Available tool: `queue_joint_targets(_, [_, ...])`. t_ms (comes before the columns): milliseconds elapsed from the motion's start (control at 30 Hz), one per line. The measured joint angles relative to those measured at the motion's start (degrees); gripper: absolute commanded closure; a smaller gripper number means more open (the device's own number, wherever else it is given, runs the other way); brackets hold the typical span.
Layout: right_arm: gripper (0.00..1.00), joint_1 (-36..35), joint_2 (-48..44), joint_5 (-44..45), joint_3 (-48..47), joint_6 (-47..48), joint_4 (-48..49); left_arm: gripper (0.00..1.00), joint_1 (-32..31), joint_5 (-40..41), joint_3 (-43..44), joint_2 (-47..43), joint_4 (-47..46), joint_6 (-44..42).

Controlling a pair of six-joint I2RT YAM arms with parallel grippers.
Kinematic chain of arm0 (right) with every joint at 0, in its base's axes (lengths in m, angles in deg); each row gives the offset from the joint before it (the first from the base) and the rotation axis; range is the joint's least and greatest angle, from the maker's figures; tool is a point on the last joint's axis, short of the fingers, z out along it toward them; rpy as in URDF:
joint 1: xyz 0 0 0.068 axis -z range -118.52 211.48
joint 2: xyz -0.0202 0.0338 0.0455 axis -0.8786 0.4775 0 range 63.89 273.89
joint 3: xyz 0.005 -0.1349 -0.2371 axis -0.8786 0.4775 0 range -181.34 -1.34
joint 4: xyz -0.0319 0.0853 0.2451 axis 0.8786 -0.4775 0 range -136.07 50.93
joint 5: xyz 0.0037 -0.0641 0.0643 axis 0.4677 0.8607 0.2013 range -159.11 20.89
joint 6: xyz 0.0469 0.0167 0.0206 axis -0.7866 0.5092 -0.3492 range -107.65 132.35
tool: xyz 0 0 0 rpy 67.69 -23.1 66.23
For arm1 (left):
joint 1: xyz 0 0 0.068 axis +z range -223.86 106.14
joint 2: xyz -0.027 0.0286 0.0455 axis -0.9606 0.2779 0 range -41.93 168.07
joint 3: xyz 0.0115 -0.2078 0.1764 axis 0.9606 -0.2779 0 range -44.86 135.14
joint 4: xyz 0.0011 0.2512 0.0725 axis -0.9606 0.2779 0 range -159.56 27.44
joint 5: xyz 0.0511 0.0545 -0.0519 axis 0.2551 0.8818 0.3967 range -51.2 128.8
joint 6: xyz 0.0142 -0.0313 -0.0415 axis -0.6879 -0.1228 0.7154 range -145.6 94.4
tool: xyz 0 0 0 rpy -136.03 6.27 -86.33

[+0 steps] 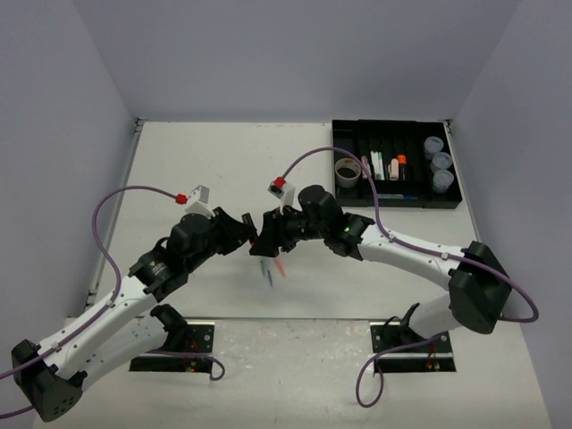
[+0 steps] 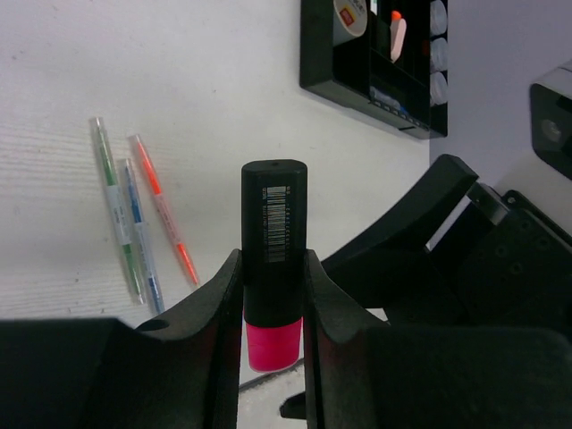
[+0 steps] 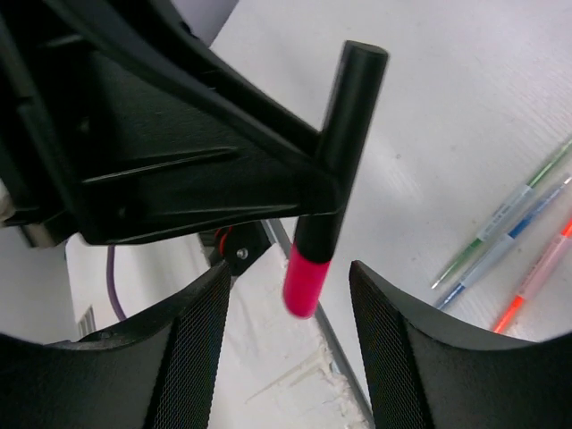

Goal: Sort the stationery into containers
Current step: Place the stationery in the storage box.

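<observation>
A pink highlighter (image 2: 274, 223) with a black body is clamped between the fingers of my left gripper (image 2: 273, 268), pink cap pointing down. In the top view both grippers meet above the table's middle, left gripper (image 1: 248, 234) facing right gripper (image 1: 266, 234). My right gripper (image 3: 290, 295) is open, its jaws either side of the highlighter's pink cap (image 3: 304, 286) with a gap on both sides. Three thin pens, green (image 2: 114, 207), blue (image 2: 141, 234) and orange (image 2: 163, 207), lie together on the table below. The black tray (image 1: 393, 204) sits at the far right.
The tray holds a tape roll (image 1: 347, 172), highlighters and pens in its narrow compartments, and three bluish-lidded tubs (image 1: 440, 163) at its right end. Walls close in the table on the left, back and right.
</observation>
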Motion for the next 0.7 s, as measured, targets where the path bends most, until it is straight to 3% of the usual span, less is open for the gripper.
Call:
queue_joint_targets(100, [0.47, 0.0, 0.9, 2.3, -0.8, 0.0, -0.8, 1.00, 0.0, -0.7, 0.4, -0.1, -0.7, 0.0])
queue_joint_targets(167, [0.68, 0.0, 1.2, 3.3, -1.3, 0.1, -1.2, 1.00, 0.0, -1.0, 0.6, -0.1, -1.1, 0.0])
queue_joint_targets(267, [0.91, 0.0, 2.0, 3.5, -2.7, 0.0, -1.3, 0.98, 0.0, -1.4, 0.7, -0.1, -1.8, 0.0])
queue_joint_targets(300, [0.98, 0.0, 2.4, 3.6, -3.1, -0.2, -1.5, 0.87, 0.0, -1.4, 0.7, -0.1, -1.9, 0.0])
queue_joint_targets(333, [1.00, 0.1, 2.6, 3.7, -3.2, -0.4, -1.6, 0.74, 0.1, -1.4, 0.7, -0.3, -1.9, -0.1])
queue_joint_targets(400, [1.00, 0.4, 2.8, 3.4, -3.2, -0.6, -1.6, 0.26, 0.1, -1.1, 0.7, -0.1, -1.8, -0.1])
queue_joint_targets(433, [1.00, 0.4, 2.8, 3.4, -3.2, -0.5, -1.5, 0.09, 0.1, -1.2, 0.7, 0.1, -1.8, -0.3])
queue_joint_targets(467, [1.00, 0.5, 2.9, 3.2, -3.2, -0.5, -1.5, 0.01, 0.1, -1.0, 0.8, 0.4, -1.8, -0.7])
queue_joint_targets(567, [1.00, 1.3, 2.9, 2.5, -2.8, -0.4, -0.9, 0.00, 0.3, 0.3, 3.0, 2.1, 0.3, -1.2])
queue_joint_targets(700, [1.00, 6.8, 1.6, 1.9, 0.4, 0.0, -0.1, 0.00, -0.2, 5.6, 12.6, 5.0, 11.0, -3.6])
